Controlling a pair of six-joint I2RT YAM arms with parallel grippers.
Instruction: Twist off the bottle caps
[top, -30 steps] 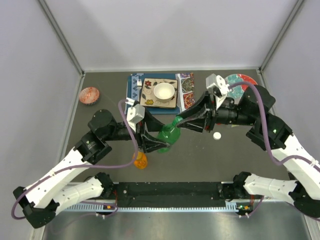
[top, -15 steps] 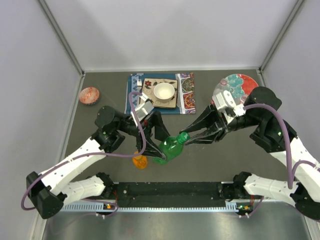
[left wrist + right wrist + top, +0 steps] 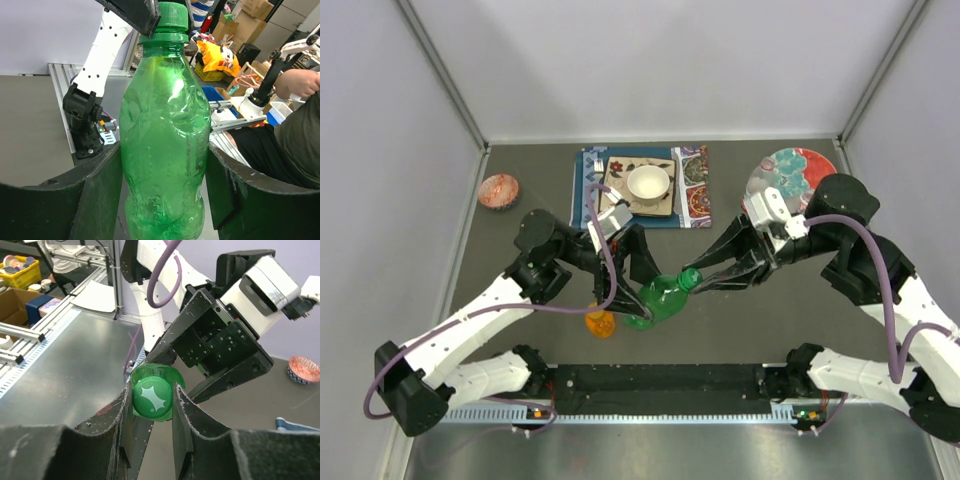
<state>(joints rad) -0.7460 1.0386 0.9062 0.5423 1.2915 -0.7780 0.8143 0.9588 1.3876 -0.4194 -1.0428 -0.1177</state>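
orange btl (image 3: 601,322): on table, just beside green btl (image 3: 660,298); avoid bumping.
L tool (image 3: 162,165): part open, clamped round green btl body, tilted above table centre.
green cap (image 3: 152,396): on neck, not yet off.
R tool (image 3: 705,275): nearly closed, pinching cap.
how: L braces w/o crushing; R twists along neck axis.

Left claw (image 3: 642,298) clamps half-spread, while right claw (image 3: 693,279), facing it, pinches nearly closed.

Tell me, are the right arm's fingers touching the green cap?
Touching. The right wrist view shows the right fingers pressed against both sides of the green cap.
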